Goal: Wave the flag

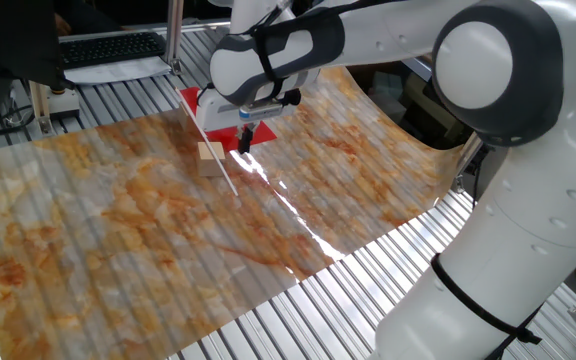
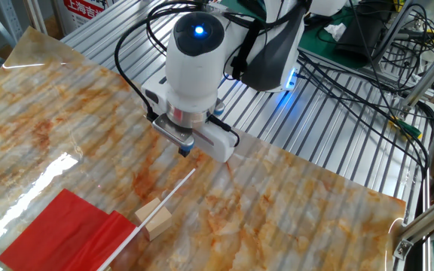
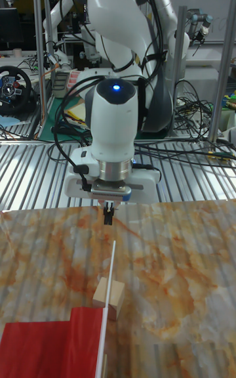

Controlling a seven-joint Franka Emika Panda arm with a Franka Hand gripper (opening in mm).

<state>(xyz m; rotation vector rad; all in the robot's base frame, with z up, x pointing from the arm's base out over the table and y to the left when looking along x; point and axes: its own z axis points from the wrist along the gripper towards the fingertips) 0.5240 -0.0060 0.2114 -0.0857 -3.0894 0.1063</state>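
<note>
One flag (image 2: 74,229) lies across two wooden blocks (image 2: 154,216); jaws together, empty, above stick tip.

The flag (image 2: 81,233) lies on the worktop (image 2: 315,218), its stick seemingly propped across two blocks (image 2: 154,218); the hand (image 2: 186,150) hangs beyond the stick's tip.

From my station I saw a marbled orange sheet (image 1: 148,220) spread over the slatted metal table (image 2: 330,143). Two small tan wooden blocks (image 3: 109,298) sat on the sheet. A keyboard (image 1: 108,46) lay at the table's far edge, and black cables (image 2: 368,83) trailed across the slats.
</note>
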